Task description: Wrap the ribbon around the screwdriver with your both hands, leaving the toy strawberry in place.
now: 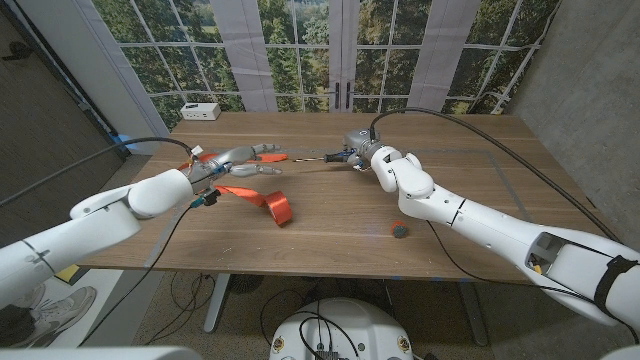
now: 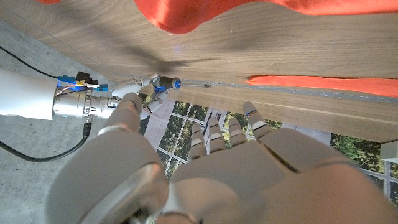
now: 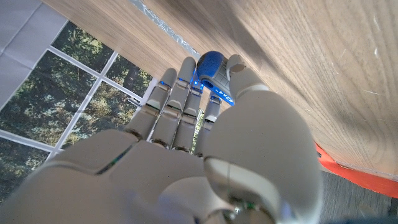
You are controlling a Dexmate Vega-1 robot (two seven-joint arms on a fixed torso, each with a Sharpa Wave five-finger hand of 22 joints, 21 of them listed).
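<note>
- Toy strawberry (image 1: 399,230): small dark-red piece at the near table edge, well apart from both hands, so it is out of the work's way.
- Right hand (image 1: 383,163): grasps the blue screwdriver handle (image 3: 209,70), probably to steady the screwdriver (image 1: 322,157).
- Left hand (image 1: 243,158): released, fingers spread above the orange ribbon (image 1: 262,198), holding nothing; ribbon lies loose, unwrapped.

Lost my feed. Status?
Right hand grips screwdriver. Left hand open, over ribbon. Strawberry untouched, clear.
</note>
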